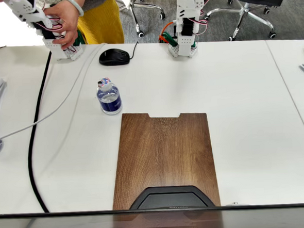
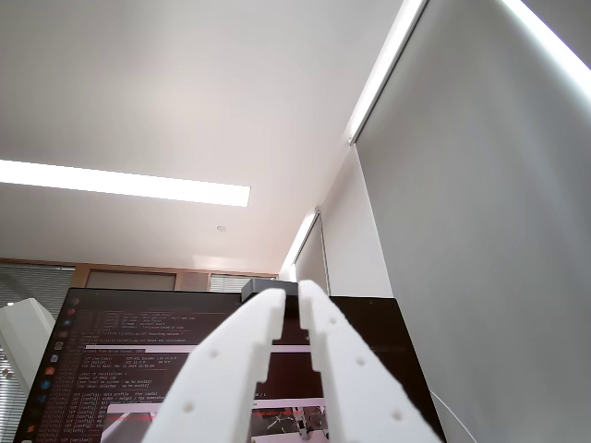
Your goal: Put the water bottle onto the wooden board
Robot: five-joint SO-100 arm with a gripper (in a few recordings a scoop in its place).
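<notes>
One water bottle (image 1: 109,97) stands upright on the white tabletop (image 1: 244,98), just off the far-left corner of the wooden board (image 1: 165,159) in the fixed view, close to its notched edge but not on it. A black computer mouse (image 1: 114,57) sits beyond the bottle, its cord trailing away, and a thick black cable (image 1: 35,136) with a thinner grey one sweeps past on the left. The robot arm (image 1: 188,24) is parked upright at the far edge, well apart from the bottle. In the wrist view the gripper (image 2: 289,305) points up at the ceiling, white fingers (image 2: 242,355) pressed nearly together with only a slit between them. Risks, as I read it: those jaws must spread before descending, or they'll knock the light bottle over; a tipped round bottle could roll toward the cables; and a high pinch on the cap may slip.
</notes>
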